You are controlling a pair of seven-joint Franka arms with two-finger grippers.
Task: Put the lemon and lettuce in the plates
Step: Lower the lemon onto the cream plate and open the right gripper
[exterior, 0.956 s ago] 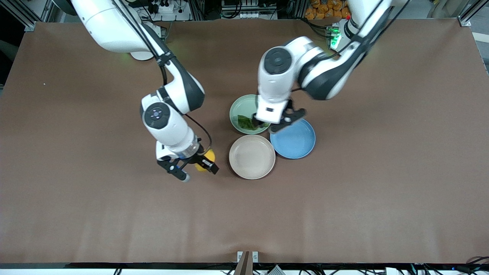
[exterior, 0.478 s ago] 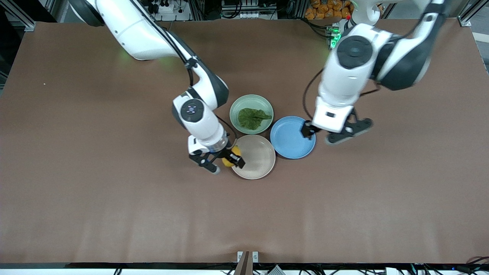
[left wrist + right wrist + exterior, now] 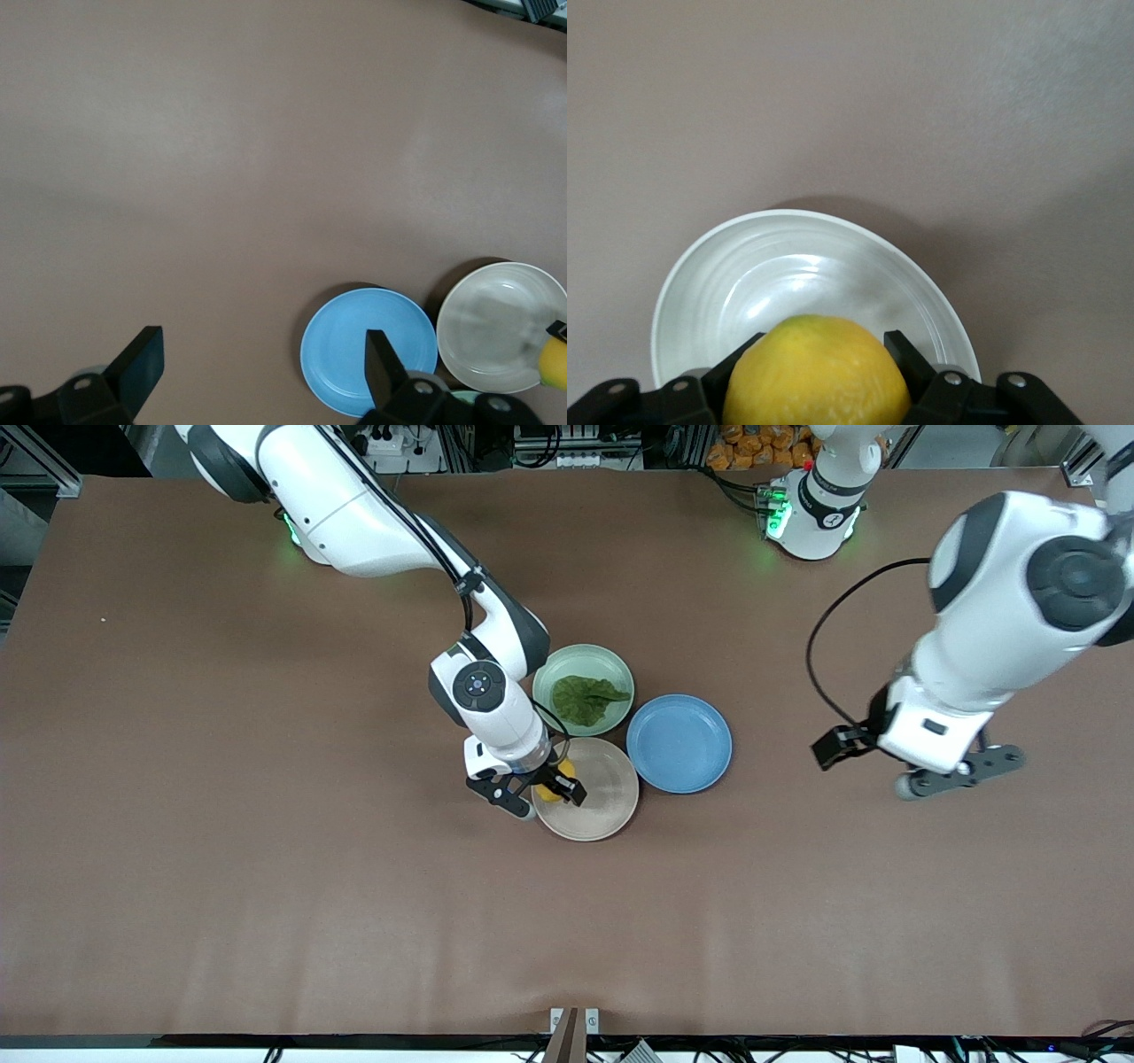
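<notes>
The right arm reaches from its base toward the table's middle, wrist angled downward. The right gripper (image 3: 540, 790) is closed on the lemon (image 3: 817, 370), fingers pressing both sides. The left arm is raised toward its own end of the table; the left gripper (image 3: 886, 766) hangs with fingers spread wide.

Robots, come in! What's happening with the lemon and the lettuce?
Right gripper shut on lemon, over beige plate. Left gripper open, over bare table. Lettuce in green plate. Nothing in the way.
</notes>
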